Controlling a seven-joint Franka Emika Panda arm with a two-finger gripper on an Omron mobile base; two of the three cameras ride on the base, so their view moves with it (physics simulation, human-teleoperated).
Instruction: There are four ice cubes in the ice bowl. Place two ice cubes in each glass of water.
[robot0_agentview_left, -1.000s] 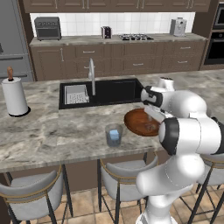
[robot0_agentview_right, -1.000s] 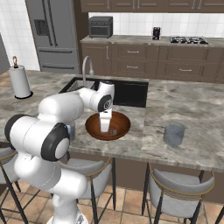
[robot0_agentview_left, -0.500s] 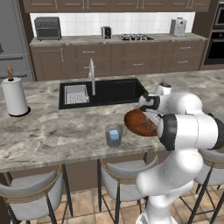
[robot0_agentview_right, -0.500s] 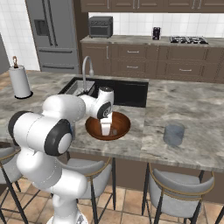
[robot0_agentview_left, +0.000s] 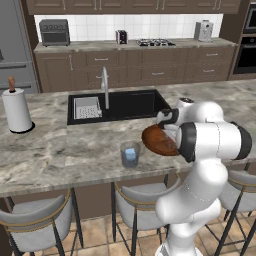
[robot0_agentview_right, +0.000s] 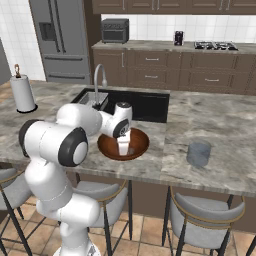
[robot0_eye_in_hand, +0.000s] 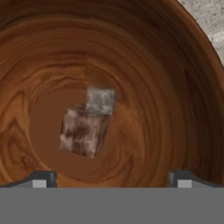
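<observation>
The gripper (robot0_eye_in_hand: 112, 179) is hanging inside the ice bowl (robot0_agentview_right: 138, 146), pointing straight down, its two fingertips (robot0_eye_in_hand: 41, 178) standing wide apart with nothing between them. The bowl is sitting on the marble counter (robot0_agentview_right: 220, 125) just in front of the black sink (robot0_agentview_left: 122, 104).

In the hand view, two ice cubes (robot0_eye_in_hand: 89, 122) are lying at the bottom of the bowl — a larger-looking one nearer the fingertips and a smaller-looking one touching its far corner. Both are lying between the lines of the open fingers, untouched.

In the left base view, one glass of water (robot0_agentview_left: 130, 154) is standing on the counter just left of the bowl, near the front edge, and a pale blue cube (robot0_agentview_left: 131, 155) is showing inside it. In the right base view, the other glass (robot0_agentview_right: 198, 153) is standing on the counter to the right of the bowl, well apart from it; what it is holding cannot be made out.

A paper-towel roll (robot0_agentview_left: 17, 111) is standing upright at the far left of the counter.
</observation>
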